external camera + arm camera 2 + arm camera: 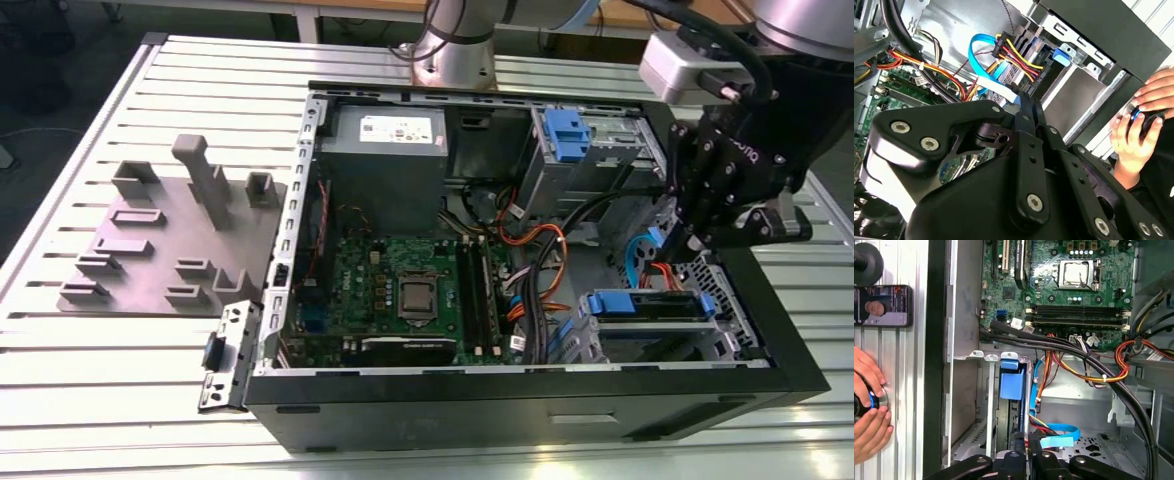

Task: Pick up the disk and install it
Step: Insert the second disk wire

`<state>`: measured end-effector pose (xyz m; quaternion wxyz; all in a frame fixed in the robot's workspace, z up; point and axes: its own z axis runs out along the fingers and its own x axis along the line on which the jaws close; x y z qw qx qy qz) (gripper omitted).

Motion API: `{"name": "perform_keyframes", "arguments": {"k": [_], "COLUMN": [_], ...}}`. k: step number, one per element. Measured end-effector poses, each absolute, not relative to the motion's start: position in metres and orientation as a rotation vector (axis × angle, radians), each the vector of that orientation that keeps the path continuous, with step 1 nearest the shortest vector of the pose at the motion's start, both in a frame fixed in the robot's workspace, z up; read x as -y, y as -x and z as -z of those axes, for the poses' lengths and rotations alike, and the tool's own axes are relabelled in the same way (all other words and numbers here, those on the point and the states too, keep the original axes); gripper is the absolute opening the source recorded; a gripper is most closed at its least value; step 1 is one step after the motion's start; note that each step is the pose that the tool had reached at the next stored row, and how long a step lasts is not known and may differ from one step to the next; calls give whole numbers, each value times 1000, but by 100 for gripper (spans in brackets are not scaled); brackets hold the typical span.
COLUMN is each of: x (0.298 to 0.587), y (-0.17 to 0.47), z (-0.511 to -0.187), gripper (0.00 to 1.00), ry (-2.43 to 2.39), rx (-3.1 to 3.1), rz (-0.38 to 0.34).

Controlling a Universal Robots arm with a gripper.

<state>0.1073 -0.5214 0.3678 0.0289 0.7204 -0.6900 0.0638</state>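
Claw (687, 250) sits inside the open PC case (534, 390), fingers closed together w/ end of blue cable held. Disk (650, 303) w/ blue frame sits in the drive bay just below the claw, power cable plugged in. Person's hands rest on round device nearby.

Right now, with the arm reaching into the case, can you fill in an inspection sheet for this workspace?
Surface: slatted metal table carrying an open computer case.
Job's things: the disk, blue-framed, sits in the drive bay beside the case wall.
Clutter: grey fixture plate at the exterior view's left; phone on the table.
Claw: claw low inside the case, at the disk's bay.
Cables: blue ribbon cable and coloured power wires beside the bay.
Surroundings: a person's hands on a round device beside the case.
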Motion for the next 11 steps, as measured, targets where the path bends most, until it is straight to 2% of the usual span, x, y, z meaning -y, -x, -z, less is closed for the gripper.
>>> {"name": "perform_keyframes", "arguments": {"k": [5, 6, 8, 9, 11], "x": [521, 521, 521, 521, 521], "y": [-106, -106, -105, -105, -102], "z": [-366, -366, -366, -366, -365], "gripper": [19, 24, 24, 31, 31], "ry": [-2248, -2254, -2257, -2259, -2264], "rx": [2129, 2135, 2138, 2140, 2145], "rz": [-173, -163, -157, -153, -144]}}
